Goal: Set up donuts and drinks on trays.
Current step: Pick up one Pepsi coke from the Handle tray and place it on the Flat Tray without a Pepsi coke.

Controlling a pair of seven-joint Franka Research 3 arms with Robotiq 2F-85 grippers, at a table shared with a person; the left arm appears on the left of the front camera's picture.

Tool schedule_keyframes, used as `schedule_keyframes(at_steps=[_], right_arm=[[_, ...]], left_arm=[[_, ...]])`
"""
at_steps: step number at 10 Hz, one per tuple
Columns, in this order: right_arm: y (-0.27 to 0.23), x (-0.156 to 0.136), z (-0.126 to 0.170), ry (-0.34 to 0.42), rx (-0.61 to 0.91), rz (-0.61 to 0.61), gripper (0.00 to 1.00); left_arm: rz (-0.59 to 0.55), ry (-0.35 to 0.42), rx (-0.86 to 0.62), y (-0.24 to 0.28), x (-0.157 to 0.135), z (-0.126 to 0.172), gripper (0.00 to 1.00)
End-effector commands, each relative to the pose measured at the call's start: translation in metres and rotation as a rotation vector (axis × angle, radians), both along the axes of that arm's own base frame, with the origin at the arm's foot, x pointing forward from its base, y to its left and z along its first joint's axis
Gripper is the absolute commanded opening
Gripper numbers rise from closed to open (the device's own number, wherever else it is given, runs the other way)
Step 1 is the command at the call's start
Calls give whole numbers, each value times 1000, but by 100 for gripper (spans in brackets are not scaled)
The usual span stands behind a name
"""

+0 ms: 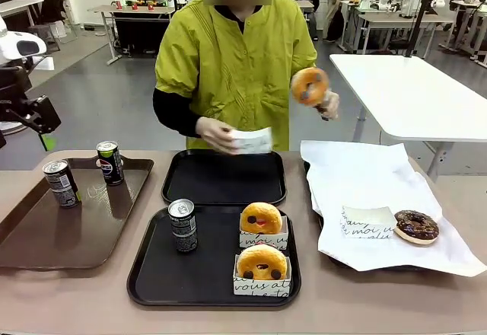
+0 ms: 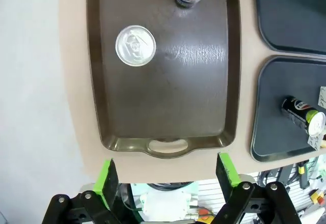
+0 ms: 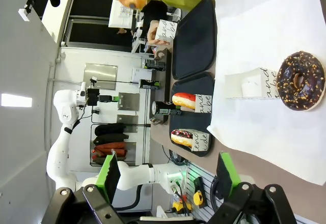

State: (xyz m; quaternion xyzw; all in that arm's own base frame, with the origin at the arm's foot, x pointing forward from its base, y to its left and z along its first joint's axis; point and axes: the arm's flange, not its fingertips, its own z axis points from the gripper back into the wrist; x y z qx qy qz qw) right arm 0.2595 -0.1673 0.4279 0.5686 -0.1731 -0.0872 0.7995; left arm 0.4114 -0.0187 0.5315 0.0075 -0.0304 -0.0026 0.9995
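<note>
Tray setup about half done: one tray stocked, the other bare.

Near black tray [image 1: 156,268] holds one can [image 1: 183,225] and two glazed donuts [image 1: 261,218] [image 1: 262,261] in paper holders. The far black tray [image 1: 221,179] holds nothing. A third glazed donut [image 1: 310,86] is raised in one of the person's hands [image 1: 329,105]. The other hand [image 1: 213,133] holds an empty holder [image 1: 252,140] over the far tray. Two spare cans [image 1: 60,183] [image 1: 110,162] stand on the brown tray [image 1: 53,236] at left. At right, the white paper [image 1: 365,179] carries a chocolate donut [image 1: 416,226] beside another holder [image 1: 367,222]. Judged left to do: donuts and a can for the far tray. Left gripper [image 2: 166,164] hangs over the brown tray's near rim with jaws wide and nothing held. Right gripper [image 3: 168,168] hangs near the paper, jaws likewise wide.
</note>
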Motion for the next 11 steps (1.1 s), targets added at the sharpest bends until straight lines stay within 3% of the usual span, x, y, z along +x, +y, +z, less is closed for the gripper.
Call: schedule_keyframes(at_steps=[1,2,7,8,9,11], right_arm=[[-1,1,0,-19,10,0,100],[-1,1,0,-19,10,0,100],[-1,1,0,-19,10,0,100],[-1,1,0,-19,10,0,100],[-1,1,0,-19,10,0,100],[-1,1,0,-19,10,0,100]], left_arm=[[-49,-34,-53,-7,1,2,100],[0,0,0,0,0,0,100],[-8,-5,-9,-1,2,-1,100],[-6,-4,-25,3,20,-12,100],[-40,-71,21,10,26,-26,100],[-22,-119,43,23,39,-43,100]])
